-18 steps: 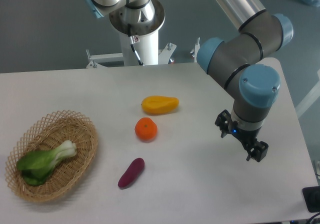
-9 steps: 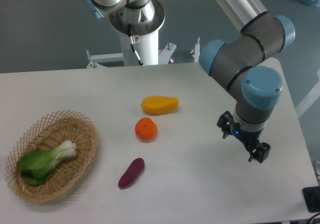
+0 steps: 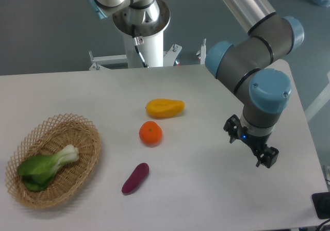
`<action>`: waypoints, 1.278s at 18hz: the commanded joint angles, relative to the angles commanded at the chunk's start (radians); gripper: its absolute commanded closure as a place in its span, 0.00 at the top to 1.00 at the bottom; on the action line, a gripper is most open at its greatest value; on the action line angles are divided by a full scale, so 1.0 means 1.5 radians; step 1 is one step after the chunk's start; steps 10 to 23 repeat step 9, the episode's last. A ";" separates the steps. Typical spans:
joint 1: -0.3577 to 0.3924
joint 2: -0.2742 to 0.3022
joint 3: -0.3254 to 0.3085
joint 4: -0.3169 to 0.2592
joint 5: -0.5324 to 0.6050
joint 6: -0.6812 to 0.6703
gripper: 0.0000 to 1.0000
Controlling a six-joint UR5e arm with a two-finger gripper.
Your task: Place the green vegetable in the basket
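Observation:
The green vegetable (image 3: 44, 166), a small bok choy with dark leaves and a pale stem, lies inside the basket (image 3: 87, 133), an oval tan wicker one at the table's left side. Its stem points toward the basket's right rim. My gripper (image 3: 249, 142) hangs far off at the right side of the table, pointing down at the bare tabletop. Its two black fingers (image 3: 267, 157) stand apart with nothing between them, so it is open.
A yellow-orange fruit (image 3: 164, 108), an orange (image 3: 150, 133) and a purple sweet potato (image 3: 135, 178) lie in a line at the table's middle. The arm's base column (image 3: 142, 30) stands behind the far edge. The table's right edge runs close to my gripper.
The arm and gripper drifted a few pixels right and down in the first half second, then held still. The bok choy and basket have not moved.

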 joint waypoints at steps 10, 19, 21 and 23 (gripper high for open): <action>0.000 -0.001 0.000 0.003 0.000 -0.004 1.00; 0.000 -0.001 0.000 0.003 0.000 -0.004 1.00; 0.000 -0.001 0.000 0.003 0.000 -0.004 1.00; 0.000 -0.001 0.000 0.003 0.000 -0.004 1.00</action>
